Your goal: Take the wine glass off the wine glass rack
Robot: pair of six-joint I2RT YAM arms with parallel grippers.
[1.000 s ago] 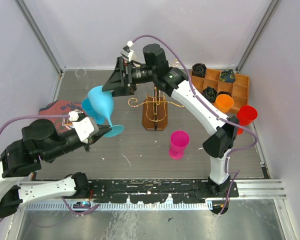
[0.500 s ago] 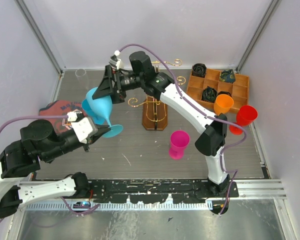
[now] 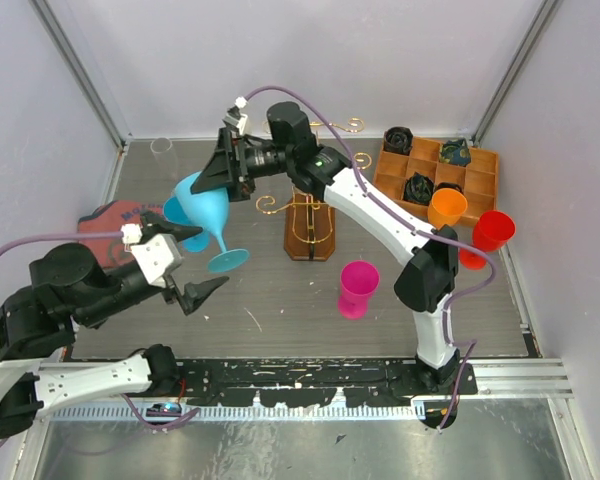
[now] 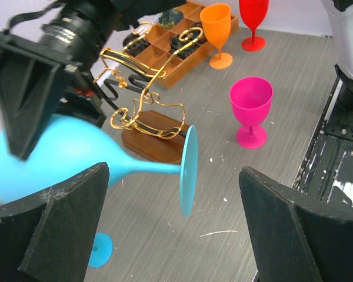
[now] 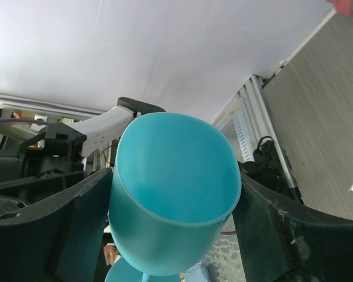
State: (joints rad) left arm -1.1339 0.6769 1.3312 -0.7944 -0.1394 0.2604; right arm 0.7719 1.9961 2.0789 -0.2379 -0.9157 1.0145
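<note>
While left tool (image 3: 205, 260) gapes, right tool (image 5: 173, 200) grips wine glass (image 3: 202, 205).

Pale lilac-white panel walls (image 3: 280, 60) on slanted silver metal posts (image 3: 80, 70) enclose an evenly lit grey wood-grain tabletop (image 3: 280, 300). Along the frame's lower edge runs a scuffed black strip (image 3: 310, 372), then what looks like brushed steel sheeting (image 3: 280, 450).

A turquoise wine glass (image 3: 202, 205) hangs tilted left of centre, foot pointing lower right; the gold-wire wine glass rack (image 3: 310, 240) stands upright at centre.
</note>
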